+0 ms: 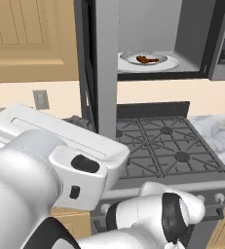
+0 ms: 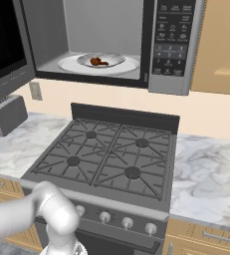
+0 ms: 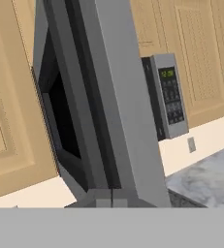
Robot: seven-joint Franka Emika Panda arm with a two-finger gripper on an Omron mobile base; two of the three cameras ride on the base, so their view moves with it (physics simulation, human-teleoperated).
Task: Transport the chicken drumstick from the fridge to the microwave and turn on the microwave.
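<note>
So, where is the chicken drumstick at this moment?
The chicken drumstick lies on a white plate inside the open microwave, above the stove.

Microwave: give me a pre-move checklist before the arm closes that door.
1. Chicken drumstick inside the microwave: ok, it lies on a plate on the round tray.
2. Food clear of the door's path: ok, plate sits well back from the opening.
3. Microwave door state: not ok, wide open, must be shut before starting.
4. Fingers free of load: ok, shut, and the hand view shows nothing held.
5. Hand placed at the door: cannot tell; hand view shows the door's edge close.
6. Button panel unobstructed: ok.
</note>
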